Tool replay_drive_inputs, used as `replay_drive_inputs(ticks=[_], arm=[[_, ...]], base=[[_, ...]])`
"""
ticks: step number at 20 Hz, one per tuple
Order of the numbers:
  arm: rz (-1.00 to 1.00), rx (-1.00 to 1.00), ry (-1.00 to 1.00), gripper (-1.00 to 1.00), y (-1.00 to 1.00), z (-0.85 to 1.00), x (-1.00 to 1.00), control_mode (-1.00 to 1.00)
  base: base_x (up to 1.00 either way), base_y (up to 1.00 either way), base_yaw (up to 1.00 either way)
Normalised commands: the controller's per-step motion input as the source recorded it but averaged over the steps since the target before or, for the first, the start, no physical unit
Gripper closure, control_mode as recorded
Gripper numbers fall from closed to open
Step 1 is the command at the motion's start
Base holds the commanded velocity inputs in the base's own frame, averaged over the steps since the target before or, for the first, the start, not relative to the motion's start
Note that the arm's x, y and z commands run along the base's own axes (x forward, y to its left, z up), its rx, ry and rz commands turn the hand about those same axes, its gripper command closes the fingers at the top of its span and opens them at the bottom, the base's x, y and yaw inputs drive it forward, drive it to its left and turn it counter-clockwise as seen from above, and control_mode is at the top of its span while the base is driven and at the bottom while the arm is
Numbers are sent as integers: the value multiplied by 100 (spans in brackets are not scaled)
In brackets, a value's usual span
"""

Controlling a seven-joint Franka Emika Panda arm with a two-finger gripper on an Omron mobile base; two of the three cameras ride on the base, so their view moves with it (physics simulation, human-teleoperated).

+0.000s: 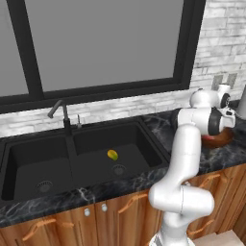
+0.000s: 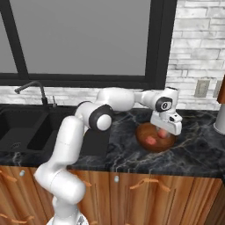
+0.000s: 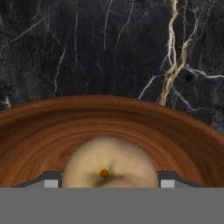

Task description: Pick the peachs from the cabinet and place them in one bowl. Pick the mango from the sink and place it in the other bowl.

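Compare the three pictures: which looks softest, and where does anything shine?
Hand view: peach looms close and soft-edged over the wooden bowl. Left base view: mango stands bright in the matte black sink. Right base view: evenly lit, no glare on the counter.

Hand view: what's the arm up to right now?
The claw is over the wooden bowl on the counter, holding a peach between its fingers just above the inside of the bowl. A second peach already lies in that bowl. The mango sits in the right basin of the sink, near the drain, untouched.
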Motion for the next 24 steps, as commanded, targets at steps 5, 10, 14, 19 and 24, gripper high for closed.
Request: replay_drive_inputs(ticks=[5, 10, 14, 19, 24], arm=[[-2, 0, 6, 100, -9, -22, 13, -100], [-3, 0, 5, 100, -11, -18, -2, -100], [-5, 0, 0, 100, -9, -7, -14, -100], [-9, 0, 0, -100, -2, -1, -25, -100], [-10, 0, 0, -100, 0, 0, -23, -100]], base=[[0, 0, 0], [0, 0, 0], [0, 0, 0], [0, 0, 0], [0, 0, 0]])
